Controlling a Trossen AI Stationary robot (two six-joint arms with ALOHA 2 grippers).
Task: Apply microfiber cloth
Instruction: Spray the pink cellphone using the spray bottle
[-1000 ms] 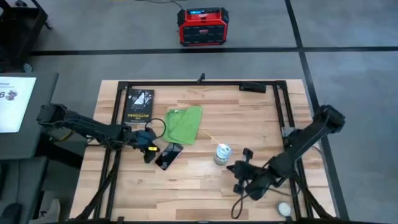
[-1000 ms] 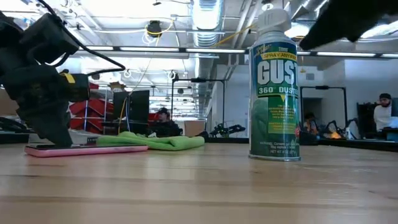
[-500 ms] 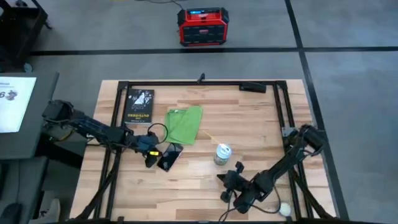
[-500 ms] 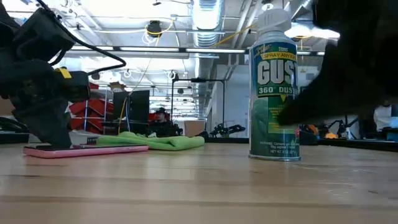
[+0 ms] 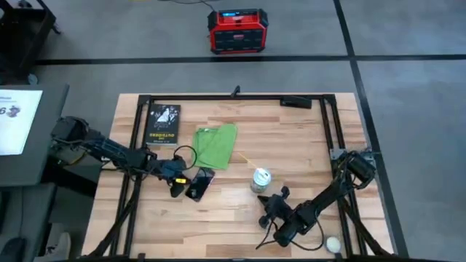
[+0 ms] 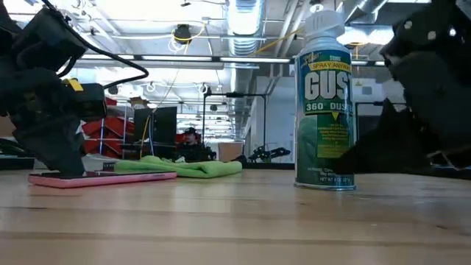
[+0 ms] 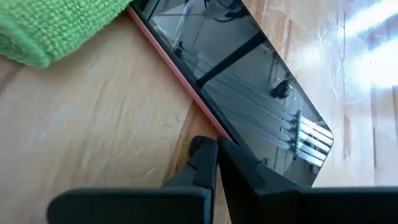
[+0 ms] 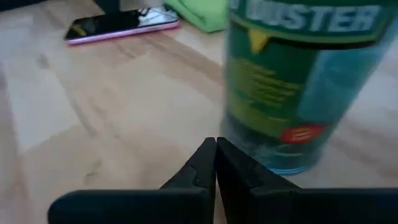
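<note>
Pale wooden slatted table [image 5: 218, 211] with black frame, carrying everything. Largest to smallest below.

Bright lime-green soft microfiber cloth [image 5: 216, 145] lying flat at mid-table, slightly left of centre, long axis running roughly far-to-near with a slight tilt. Near corner just beside the far end of the phone; from the left wrist view looks touching or overlapping, cannot tell which. Shows as a low green fold [image 6: 180, 167] in the low view, and a green corner [image 7: 56, 28] in the left wrist view.

Black rectangular book with yellow lettering [image 5: 162, 122] left of the cloth, apart from it. Not the target.

Green-and-white cylindrical aerosol duster can [image 5: 260, 180] upright, right of the cloth, well apart from it.

Slim pink-edged dark-screen phone [image 5: 199, 183] flat on the table, diagonal, pointing up toward the cloth's near corner.

Left tool [image 5: 177, 185] down at the table, at the phone's left edge, fingers pressed together with nothing between them [image 7: 214, 165]. Key relation: cloth lies ahead of and slightly right of this tool, just past the phone, near. Clearly the closer arm.

Right tool [image 5: 269, 211] low at the near-right of the table, just this side of the can, fingers likewise together and empty [image 8: 214, 162]. Can stands between it and the cloth; poor line.

Judgement: cloth pick falls to the left tool. Needs opening first, then a short reach forward alongside the phone to the cloth's near corner. Risk: nudging the phone.
</note>
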